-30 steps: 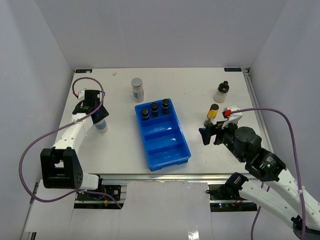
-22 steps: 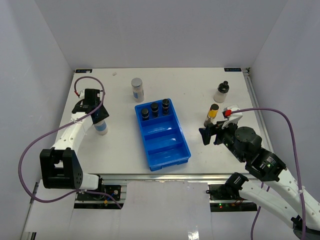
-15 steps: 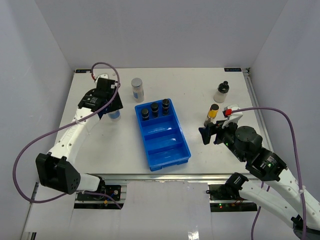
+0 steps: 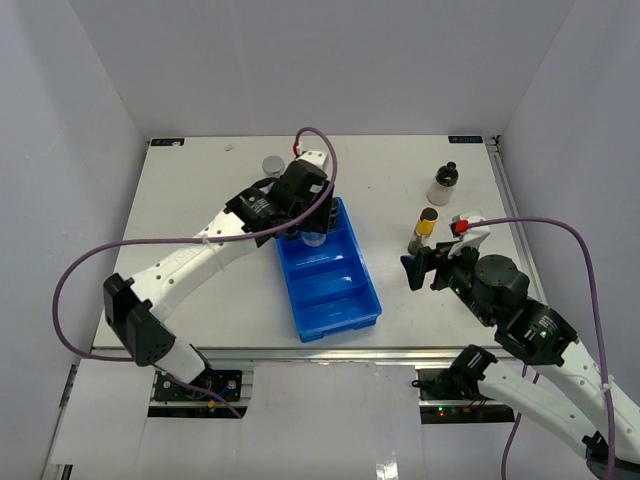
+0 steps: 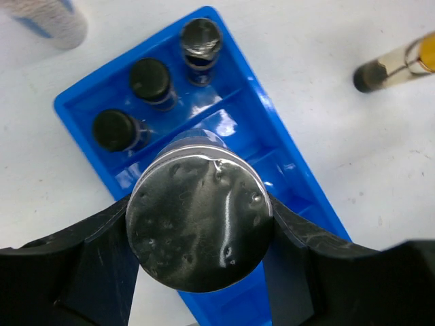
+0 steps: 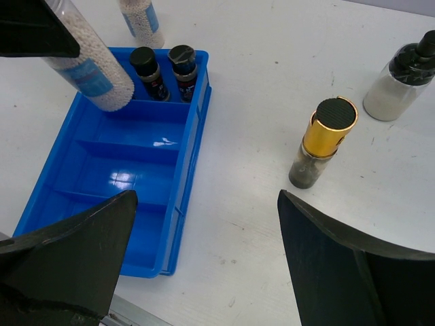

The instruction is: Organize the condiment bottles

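White table (image 4: pixel 190 210), pale grey walls (image 4: pixel 300 60). A silver-lidded jar (image 4: pixel 271 165) stands at the back left. The left claw (image 5: pixel 200 231) pinches a bead-filled jar (image 6: pixel 78 44), its blue label (image 6: pixel 90 77) unreadable, above the blue tray (image 4: pixel 345 305), near three dark jars (image 5: pixel 149 78). The yellow bottle (image 4: pixel 427 228) and whitish bottle (image 4: pixel 444 184) stand to the right. The right claw (image 4: pixel 422 268) is spread.

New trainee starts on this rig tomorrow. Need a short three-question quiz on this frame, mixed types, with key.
1. True or false: the left gripper is empty.
2. How many dark jars stand in the tray? A two, B three, C five.
3. Short answer: which bottle stands nearest the right gripper?
Key: 1 false, it holds a bead-filled jar above the tray. 2 B. 3 the yellow bottle.
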Action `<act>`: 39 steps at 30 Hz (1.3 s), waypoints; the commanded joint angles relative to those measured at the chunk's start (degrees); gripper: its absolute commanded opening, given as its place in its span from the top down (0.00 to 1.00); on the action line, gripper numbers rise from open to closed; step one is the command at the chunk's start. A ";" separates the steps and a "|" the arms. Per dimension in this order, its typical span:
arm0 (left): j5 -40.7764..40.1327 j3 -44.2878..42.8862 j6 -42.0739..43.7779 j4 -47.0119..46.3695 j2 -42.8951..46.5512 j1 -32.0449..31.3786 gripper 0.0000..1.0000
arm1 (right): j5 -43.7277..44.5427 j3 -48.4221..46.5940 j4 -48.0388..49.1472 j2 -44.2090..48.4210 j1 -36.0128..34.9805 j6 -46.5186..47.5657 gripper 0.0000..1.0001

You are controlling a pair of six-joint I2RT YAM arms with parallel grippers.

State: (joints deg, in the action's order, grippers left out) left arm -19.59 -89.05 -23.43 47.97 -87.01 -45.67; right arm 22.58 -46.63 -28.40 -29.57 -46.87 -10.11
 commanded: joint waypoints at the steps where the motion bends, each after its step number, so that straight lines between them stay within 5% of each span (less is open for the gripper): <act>1: 0.43 -7.15 2.39 -3.01 -2.97 -2.89 1.00 | 1.42 -2.15 0.09 0.83 0.21 -0.09 0.10; 17: 0.57 -4.32 8.01 -13.46 -11.16 -3.90 1.00 | 3.23 -2.81 -0.34 1.75 0.24 1.37 0.10; 39: 2.18 1.25 1.88 -15.71 -15.20 -1.53 0.94 | 4.58 -3.55 -2.10 3.47 0.29 2.20 0.10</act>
State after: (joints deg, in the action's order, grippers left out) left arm -19.48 -90.21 -18.90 33.85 -101.95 -49.07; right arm 25.85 -48.62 -30.57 -26.76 -46.87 -8.56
